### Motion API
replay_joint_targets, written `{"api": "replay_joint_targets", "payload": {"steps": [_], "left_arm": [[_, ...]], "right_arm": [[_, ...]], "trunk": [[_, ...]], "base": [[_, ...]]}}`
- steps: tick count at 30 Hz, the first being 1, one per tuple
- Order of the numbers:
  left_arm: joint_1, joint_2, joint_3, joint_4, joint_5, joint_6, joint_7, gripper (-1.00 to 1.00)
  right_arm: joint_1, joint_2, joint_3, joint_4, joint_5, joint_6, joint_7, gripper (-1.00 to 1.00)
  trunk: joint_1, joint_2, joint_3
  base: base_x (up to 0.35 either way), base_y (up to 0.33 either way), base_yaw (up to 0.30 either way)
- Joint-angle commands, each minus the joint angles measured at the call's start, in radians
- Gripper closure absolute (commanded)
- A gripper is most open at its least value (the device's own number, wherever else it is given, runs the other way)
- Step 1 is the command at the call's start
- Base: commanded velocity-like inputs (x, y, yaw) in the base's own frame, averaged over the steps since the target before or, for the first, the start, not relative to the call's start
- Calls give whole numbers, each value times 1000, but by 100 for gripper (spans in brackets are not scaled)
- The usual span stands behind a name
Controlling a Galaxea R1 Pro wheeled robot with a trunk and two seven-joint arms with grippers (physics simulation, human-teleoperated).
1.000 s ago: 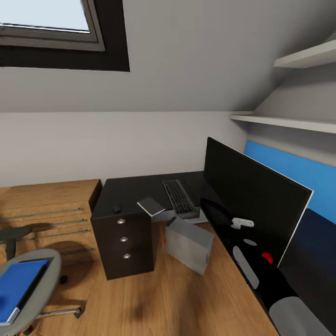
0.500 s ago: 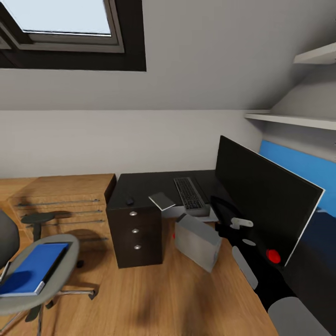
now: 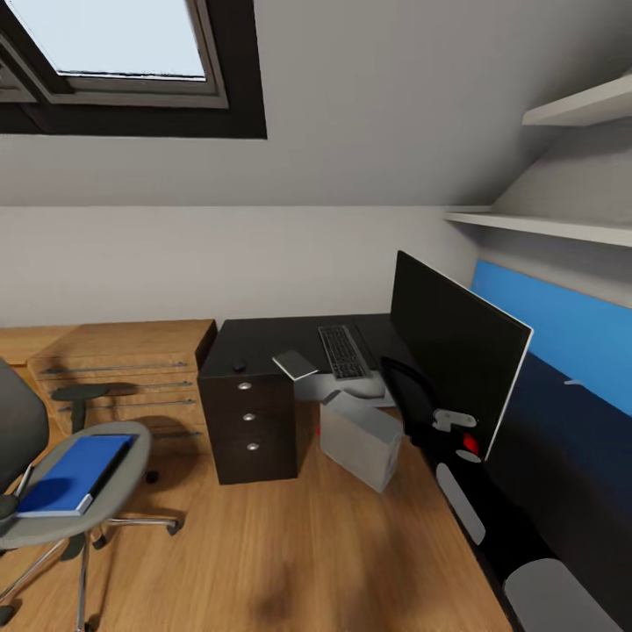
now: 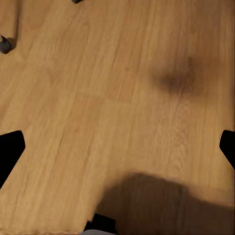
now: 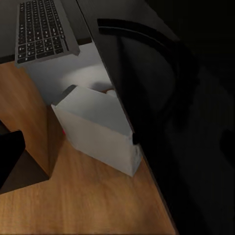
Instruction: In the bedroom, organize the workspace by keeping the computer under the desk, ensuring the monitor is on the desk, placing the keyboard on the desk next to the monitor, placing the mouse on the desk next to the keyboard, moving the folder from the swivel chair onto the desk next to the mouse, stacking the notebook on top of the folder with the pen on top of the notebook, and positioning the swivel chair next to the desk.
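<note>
At the lower left of the head view the swivel chair [image 3: 75, 491] stood on the wooden floor [image 3: 290, 544], well apart from the desk, with the blue folder [image 3: 75, 474] lying flat on its seat. Right of it, at mid-frame, the dark desk [image 3: 263, 342] carried the mouse [image 3: 239, 366] near its left front corner above the drawers [image 3: 250, 417], then a grey notebook [image 3: 295, 364] overhanging the front edge, then the keyboard [image 3: 344, 351]. The grey computer [image 3: 360, 441] stood on the floor, tilted, at the desk's front rather than tucked under it. No pen could be made out.

Further right, the monitor [image 3: 456, 347] stood on the desk's right-hand section, beside the right arm [image 3: 456, 478]. It looked to be already in place, not being carried. The right fingers were spread wide open at both sides of the right wrist view, not gripping the monitor.

In the left wrist view the left gripper [image 4: 117, 147] hung over bare floor, its fingers [image 4: 11, 149] spread apart and empty.

The next move probably called for leaving the monitor upright on the desk and drawing the right arm away from it, clear of the computer.
</note>
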Motion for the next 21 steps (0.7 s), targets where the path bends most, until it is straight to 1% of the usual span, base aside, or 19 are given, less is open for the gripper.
{"api": "replay_joint_targets", "payload": {"steps": [1,4,10,16,17,20,21], "left_arm": [[-1,0,4,1,7,-2,-9,-100],[-1,0,4,1,7,-2,-9,-100],[-1,0,4,1,7,-3,-9,-100],[-1,0,4,1,7,-4,-9,-100],[-1,0,5,1,7,-4,-9,-100],[-1,0,5,1,7,-4,-9,-100],[-1,0,5,1,7,-4,-9,-100]], "right_arm": [[-1,-1,5,-2,-9,3,-9,-100],[0,-1,4,-3,-8,1,-8,-100],[5,-3,4,-23,2,-20,-10,-100],[67,-4,2,-132,23,-25,-11,-100],[87,-5,1,-169,27,-26,-12,-100],[115,-7,0,-217,30,-26,-12,-100],[151,-16,-1,-270,33,-26,-12,-100]], "trunk": [[-1,-1,-1],[-1,-1,-1],[-1,-1,-1],[-1,-1,-1],[-1,-1,-1],[-1,-1,-1],[-1,-1,-1]], "base": [[-270,-160,1],[-214,-129,0],[-28,-18,0],[-4,-3,0],[-1,-1,0],[0,0,0],[0,0,0]]}}
